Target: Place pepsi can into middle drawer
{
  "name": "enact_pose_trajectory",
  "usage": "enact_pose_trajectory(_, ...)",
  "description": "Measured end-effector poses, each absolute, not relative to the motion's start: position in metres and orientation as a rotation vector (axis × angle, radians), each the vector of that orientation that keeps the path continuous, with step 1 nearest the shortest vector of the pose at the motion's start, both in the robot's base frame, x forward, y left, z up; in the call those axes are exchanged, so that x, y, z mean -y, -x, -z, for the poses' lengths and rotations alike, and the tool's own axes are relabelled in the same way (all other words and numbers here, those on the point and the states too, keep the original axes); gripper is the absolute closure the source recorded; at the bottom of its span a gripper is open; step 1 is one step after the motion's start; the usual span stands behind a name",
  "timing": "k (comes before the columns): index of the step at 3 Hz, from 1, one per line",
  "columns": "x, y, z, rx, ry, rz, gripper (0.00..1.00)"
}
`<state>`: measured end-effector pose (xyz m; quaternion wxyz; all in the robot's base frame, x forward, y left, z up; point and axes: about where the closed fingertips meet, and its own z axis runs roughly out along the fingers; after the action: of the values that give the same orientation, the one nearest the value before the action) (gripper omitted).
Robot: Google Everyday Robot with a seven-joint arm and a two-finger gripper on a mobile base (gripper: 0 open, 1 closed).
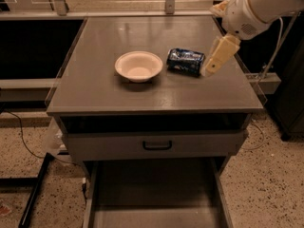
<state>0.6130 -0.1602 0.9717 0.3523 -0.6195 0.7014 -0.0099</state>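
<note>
The pepsi can (185,61) lies on its side on the grey cabinet top (156,96), right of centre. It is dark blue with white-silver markings. My gripper (213,61), cream coloured, hangs from the white arm at the upper right. Its tip is just off the can's right end, high over the top; I cannot tell if it touches the can. The middle drawer (156,194) is pulled out at the bottom of the view and shows a plain grey floor with nothing on it.
A cream round bowl (138,65) sits just left of the can. Below the top is a closed grey drawer front with a black handle (157,145). Dark shelving stands to the left, and a speckled floor with cables lies around the cabinet.
</note>
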Motion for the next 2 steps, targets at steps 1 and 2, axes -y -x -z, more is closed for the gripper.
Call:
enact_pose_trajectory(1,0.147,-0.647,-0.951,-1.818,1.605,-0.052,0.00)
enact_pose_trajectory(2,0.133,-0.676,-0.925,-1.848,1.608,-0.133,0.00)
